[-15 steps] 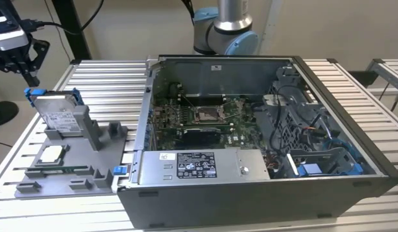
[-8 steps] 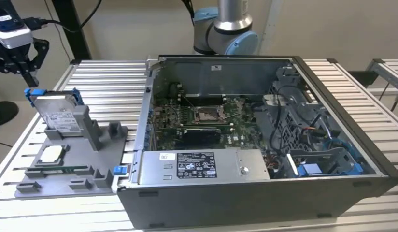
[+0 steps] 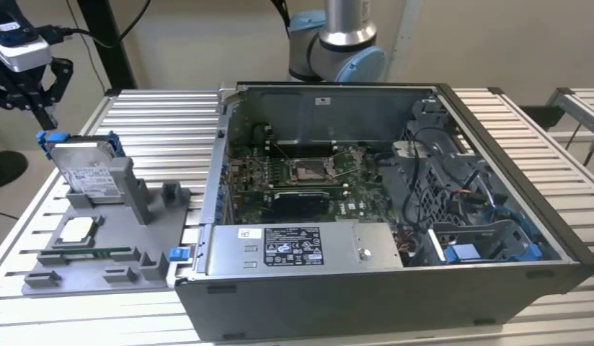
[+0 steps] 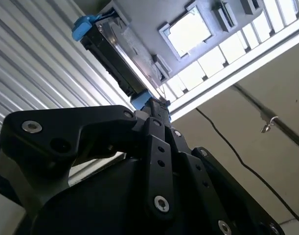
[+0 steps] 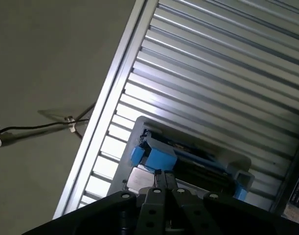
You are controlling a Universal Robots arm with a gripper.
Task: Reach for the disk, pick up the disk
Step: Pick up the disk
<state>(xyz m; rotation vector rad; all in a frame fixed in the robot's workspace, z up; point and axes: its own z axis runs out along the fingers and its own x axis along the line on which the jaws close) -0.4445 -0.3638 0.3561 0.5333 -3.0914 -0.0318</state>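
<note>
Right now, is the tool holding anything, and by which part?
Nothing. The tool, shut, hangs just above the blue rail at the disk's top corner; the disk stands in its grey fixture.

ribbed aluminium table (image 3: 153, 115) in the exterior view, plain beige wall (image 3: 201, 43) behind it at 12 o'clock. second slatted bench (image 3: 578, 108) at 3 o'clock. first wrist view: grey floor (image 5: 41, 58) beside the table edge, loose black cable (image 5: 36, 126) on it.
</note>
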